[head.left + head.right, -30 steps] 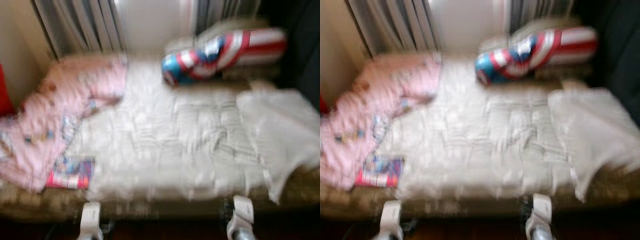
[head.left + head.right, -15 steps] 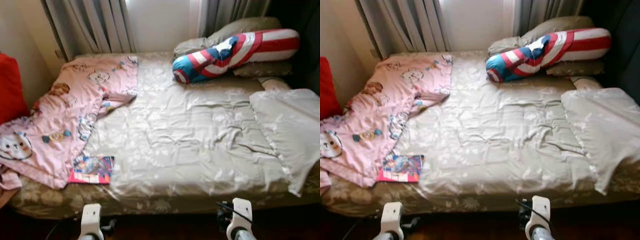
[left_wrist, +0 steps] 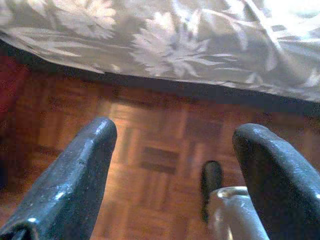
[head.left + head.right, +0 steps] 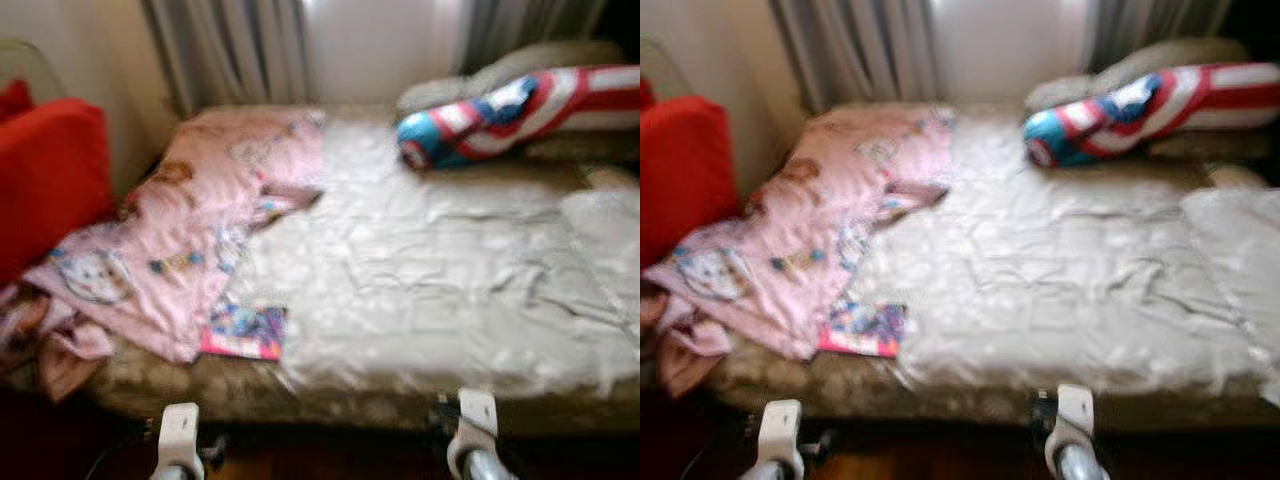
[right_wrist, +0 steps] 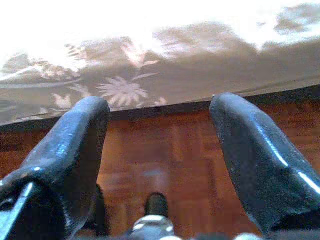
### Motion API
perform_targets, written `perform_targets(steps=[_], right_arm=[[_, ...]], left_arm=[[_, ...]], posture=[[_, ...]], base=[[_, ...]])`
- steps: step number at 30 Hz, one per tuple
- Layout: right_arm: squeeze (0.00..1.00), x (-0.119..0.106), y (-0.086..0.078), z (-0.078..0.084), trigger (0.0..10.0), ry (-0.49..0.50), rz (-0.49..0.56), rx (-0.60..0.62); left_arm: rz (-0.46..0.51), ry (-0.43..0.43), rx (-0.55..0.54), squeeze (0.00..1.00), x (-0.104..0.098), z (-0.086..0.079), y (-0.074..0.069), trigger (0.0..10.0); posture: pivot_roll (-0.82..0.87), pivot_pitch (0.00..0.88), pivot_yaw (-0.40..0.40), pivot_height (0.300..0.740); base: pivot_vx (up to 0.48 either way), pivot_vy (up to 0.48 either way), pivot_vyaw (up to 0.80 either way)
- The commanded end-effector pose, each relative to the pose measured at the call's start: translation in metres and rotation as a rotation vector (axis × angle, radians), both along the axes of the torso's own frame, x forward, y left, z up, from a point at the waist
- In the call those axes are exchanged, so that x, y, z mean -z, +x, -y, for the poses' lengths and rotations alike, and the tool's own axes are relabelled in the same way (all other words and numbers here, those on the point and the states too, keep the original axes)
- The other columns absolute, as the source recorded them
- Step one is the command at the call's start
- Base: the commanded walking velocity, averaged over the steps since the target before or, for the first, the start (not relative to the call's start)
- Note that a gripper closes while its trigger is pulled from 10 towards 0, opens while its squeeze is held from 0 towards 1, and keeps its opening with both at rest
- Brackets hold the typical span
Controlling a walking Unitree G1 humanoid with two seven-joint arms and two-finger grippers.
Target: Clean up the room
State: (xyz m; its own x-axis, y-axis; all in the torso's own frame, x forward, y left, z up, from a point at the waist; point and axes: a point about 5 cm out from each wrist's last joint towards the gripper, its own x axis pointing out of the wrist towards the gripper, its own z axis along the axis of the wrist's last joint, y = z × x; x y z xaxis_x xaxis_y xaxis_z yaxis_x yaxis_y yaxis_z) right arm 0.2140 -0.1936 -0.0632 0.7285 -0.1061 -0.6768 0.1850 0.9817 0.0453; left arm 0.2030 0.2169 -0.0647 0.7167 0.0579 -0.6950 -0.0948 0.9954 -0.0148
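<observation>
Bed, untidied: pink blanket [image 4: 190,240] crumpled centre-left; magazine [image 4: 244,331] lower centre-left at the mattress edge. Left gripper [image 3: 175,175] and right gripper [image 5: 160,150] spread apart, empty, above floor. Cleanup seemingly unstarted.

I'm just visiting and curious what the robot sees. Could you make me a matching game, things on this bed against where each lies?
Things:
1. pink cartoon-print blanket
2. red, white and blue striped bolster pillow
3. colourful magazine
4. red cushion

Places:
A. far right corner of the bed
B. near edge, beside the blanket
C. off the bed's left side
D. spread over the bed's left part

Pairs: 1-D, 2-A, 3-B, 4-C
</observation>
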Motion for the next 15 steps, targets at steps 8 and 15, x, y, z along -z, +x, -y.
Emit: perform_targets(steps=[8,15], right_arm=[[0.0,0.0067,-0.0119,0.0031,10.0,0.003,-0.04,0.019],[0.0,0.0068,-0.0125,0.0047,10.0,0.002,-0.042,0.021]], left_arm=[[-0.016,-0.005,-0.003,0.0,0.002,0.0002,-0.0028,10.0],[-0.017,-0.005,-0.005,0.0,0.0022,-0.0002,-0.0033,10.0]], posture=[[-0.05,0.006,0.048,0.74],[-0.05,0.005,0.047,0.74]], base=[[0.0,0.354,0.0],[0.0,0.355,0.0]])
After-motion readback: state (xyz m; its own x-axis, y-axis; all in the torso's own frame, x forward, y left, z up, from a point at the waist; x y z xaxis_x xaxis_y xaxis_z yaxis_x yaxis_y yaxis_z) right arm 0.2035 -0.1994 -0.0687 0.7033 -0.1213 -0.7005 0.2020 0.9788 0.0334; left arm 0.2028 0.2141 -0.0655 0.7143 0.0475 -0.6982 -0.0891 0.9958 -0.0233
